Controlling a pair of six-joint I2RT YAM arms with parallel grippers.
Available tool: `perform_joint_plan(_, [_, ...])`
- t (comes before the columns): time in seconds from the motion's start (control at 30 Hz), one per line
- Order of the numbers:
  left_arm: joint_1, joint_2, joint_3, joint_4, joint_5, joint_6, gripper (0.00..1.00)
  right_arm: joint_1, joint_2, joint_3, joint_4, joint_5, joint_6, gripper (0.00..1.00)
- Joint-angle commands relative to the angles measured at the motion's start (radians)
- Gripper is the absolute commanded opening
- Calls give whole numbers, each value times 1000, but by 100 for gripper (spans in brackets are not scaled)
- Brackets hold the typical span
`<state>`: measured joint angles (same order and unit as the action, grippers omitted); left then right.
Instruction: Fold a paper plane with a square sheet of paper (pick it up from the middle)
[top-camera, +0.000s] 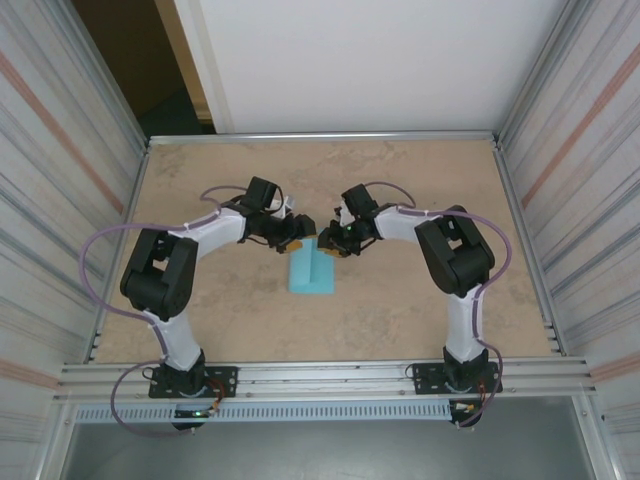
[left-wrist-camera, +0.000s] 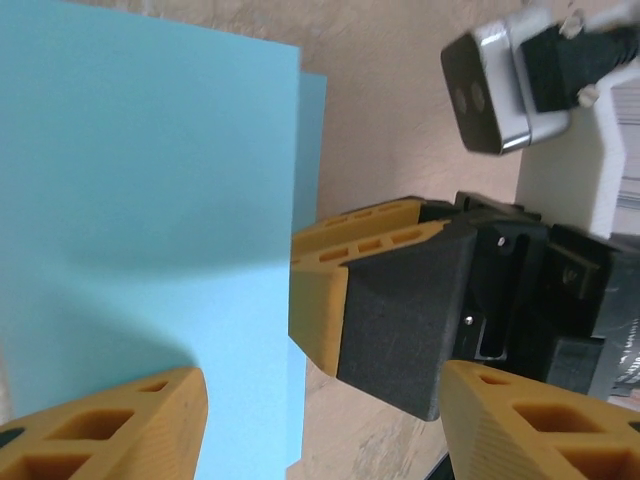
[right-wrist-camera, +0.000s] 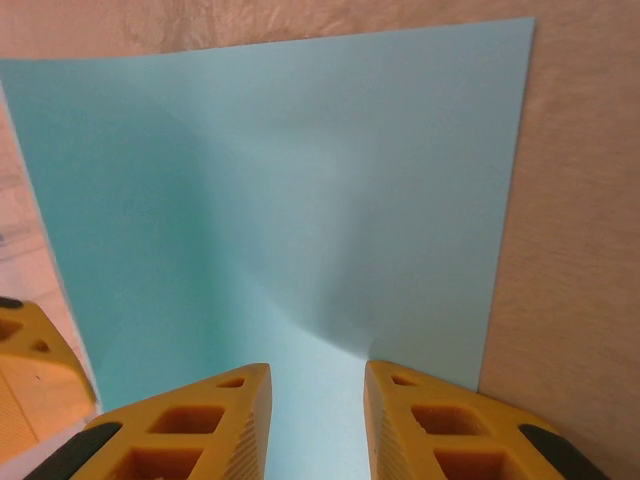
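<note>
While the left end effector (top-camera: 292, 236) gapes wide over the paper (top-camera: 308, 272) on the desk (top-camera: 400, 320), the right end effector (right-wrist-camera: 318, 368) sits nearly closed about its raised ridge, likely to lift the middle. Firm grip? Cannot tell.

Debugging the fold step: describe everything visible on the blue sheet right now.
The square sheet of paper is thin, plain light blue and unmarked. It lies in the middle of the beige tabletop, partly folded: from above, one part stands up as a ridge, and the left wrist view shows two layers with offset edges. Soft creases pucker toward the right gripper, whose fingers sit against it, slightly apart. The left gripper, wide open, has one finger over the sheet.
</note>
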<state>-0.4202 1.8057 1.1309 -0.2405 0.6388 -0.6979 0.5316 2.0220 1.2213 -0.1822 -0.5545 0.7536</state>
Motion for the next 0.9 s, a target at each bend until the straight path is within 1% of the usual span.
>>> perform_joint_plan(0.0, [-3, 22, -22, 56, 3, -24, 58, -24, -58, -52, 40, 21, 33, 31])
perform_joint_plan(0.1, [-5, 32, -40, 69, -7, -29, 51, -30, -108, -105, 117, 11, 43, 33])
perform_joint_plan(0.23, [-5, 33, -47, 69, -23, -26, 40, -28, -162, -168, 233, -41, 49, 42])
perform_joint_plan(0.33, [-6, 37, -47, 69, -28, -27, 33, -24, -172, -174, 243, -44, 43, 45])
perform_joint_plan(0.47, [-8, 41, -45, 63, -36, -23, 23, -14, -137, -145, 233, -67, 40, 47])
perform_joint_plan(0.7, [-9, 42, -50, 56, -49, -18, 15, 26, -92, -99, 246, -90, 59, 47])
perform_joint_plan(0.77, [-9, 44, -52, 56, -51, -19, 12, 30, -81, -91, 247, -94, 63, 44])
perform_joint_plan(0.87, [-9, 46, -52, 57, -50, -18, 10, 33, -74, -90, 248, -99, 64, 38])
